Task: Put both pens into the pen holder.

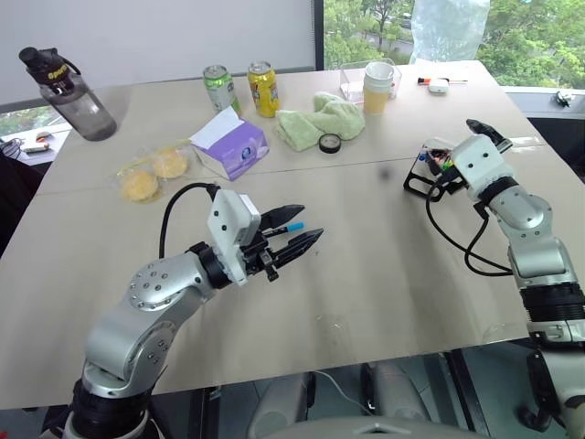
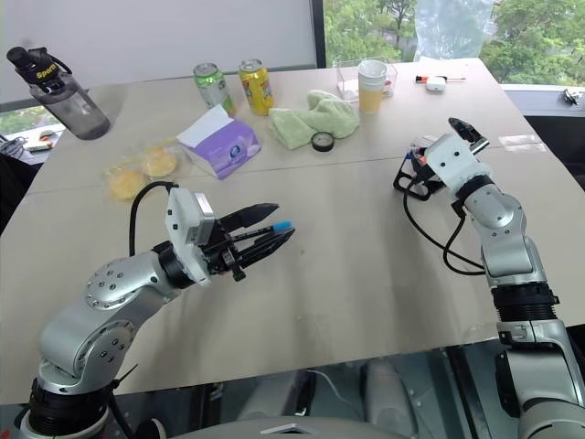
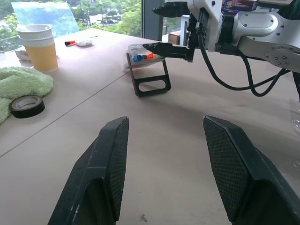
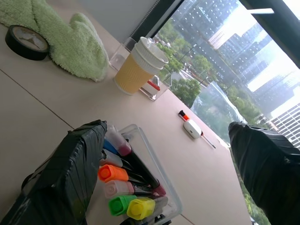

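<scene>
The left gripper [image 2: 260,236] hangs above the worktop [image 1: 384,274], pointing across toward the right side. It is open and empty above the blue pen [image 2: 265,229], whose light-blue tip sticks out between the two black fingers.

The right gripper [image 3: 161,28] is at the pen holder [image 1: 431,169], which stands on the worktop well apart from the left gripper. Its two black fingers are spread wide apart and hold nothing. One finger sits over the top of the holder and the other is up in the air.

In the right wrist view the yellow pen [image 4: 140,208] lies inside the pen holder with its yellow cap next to a green cap. Orange, blue and dark red caps lie beside them under the clear top.

Farther back on the worktop there is a pale cup [image 1: 378,87] beside a clear box [image 1: 352,84], a green cloth [image 1: 320,121], a roll of black tape [image 1: 330,143], a purple tissue box [image 1: 228,144], two cans [image 1: 241,88] and a dark water bottle [image 1: 73,93]. A small red-and-white pen [image 1: 437,83] lies near the far edge.
</scene>
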{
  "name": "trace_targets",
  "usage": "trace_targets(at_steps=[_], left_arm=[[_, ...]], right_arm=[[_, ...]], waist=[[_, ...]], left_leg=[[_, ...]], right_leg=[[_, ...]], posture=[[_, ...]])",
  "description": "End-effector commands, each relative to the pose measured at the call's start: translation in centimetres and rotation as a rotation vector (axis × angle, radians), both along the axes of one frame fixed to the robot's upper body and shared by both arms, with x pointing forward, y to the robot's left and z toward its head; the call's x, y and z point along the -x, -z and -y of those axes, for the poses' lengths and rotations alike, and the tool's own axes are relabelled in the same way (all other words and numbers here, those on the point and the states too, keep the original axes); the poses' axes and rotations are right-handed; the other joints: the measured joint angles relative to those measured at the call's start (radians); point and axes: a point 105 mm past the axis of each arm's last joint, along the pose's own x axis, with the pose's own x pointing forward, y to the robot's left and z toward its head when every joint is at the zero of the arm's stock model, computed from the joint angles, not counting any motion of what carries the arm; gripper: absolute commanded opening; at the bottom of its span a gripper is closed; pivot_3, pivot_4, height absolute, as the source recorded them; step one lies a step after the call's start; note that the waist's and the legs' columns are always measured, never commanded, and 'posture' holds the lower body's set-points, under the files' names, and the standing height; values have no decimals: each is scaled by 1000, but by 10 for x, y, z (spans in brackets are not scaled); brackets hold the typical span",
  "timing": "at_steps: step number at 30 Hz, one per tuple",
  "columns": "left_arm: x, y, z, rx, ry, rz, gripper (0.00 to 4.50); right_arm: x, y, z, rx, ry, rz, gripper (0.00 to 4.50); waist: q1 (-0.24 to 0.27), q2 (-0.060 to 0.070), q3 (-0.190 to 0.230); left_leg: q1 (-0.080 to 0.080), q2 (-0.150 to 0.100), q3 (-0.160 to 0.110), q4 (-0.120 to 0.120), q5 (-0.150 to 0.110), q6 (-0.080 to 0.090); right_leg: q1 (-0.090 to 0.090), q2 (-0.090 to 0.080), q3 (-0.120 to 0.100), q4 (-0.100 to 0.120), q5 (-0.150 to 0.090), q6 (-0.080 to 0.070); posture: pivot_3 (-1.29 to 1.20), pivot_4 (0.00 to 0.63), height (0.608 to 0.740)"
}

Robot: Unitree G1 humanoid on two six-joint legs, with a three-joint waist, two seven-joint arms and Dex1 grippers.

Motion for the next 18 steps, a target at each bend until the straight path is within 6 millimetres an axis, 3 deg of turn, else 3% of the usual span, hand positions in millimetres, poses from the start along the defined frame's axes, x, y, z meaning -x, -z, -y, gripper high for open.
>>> trace_targets(at_steps=[1,5,10,15,18], left_arm=[[2,-3,-8,-24,-37,36,2576],[-11,16,-31,-87,-179,-3,2576],[-25,44,-53,-197,-253,-81,2576],[-41,64,-58,-339,-193,-115,2576],[-63,73,-59,-416,-176,-105,2576]], right_arm=[[8,-19,-18,-96,-118,24,4443],[35,1,-66,-163,-436,-200,4443],[77,11,-100,-237,-744,-427,4443],[104,20,-107,-212,-869,-578,4443],[111,29,-101,-179,-872,-626,4443]], waist=[[-3,0,0],[-2,0,0],[5,1,0],[11,1,0],[15,1,0]], left_leg=[[0,0,0,0,0,0],[0,1,-1,0,0,0],[0,0,-2,0,0,0],[0,0,-4,1,0,0],[0,-1,-5,1,0,0]], right_leg=[[0,0,0,0,0,0],[0,0,1,0,0,0],[1,0,0,-1,0,0],[2,-1,-2,-1,0,0],[2,-2,-3,-1,0,0]], posture=[[0,150,740],[0,150,740],[0,150,740],[0,150,740],[0,150,740]])
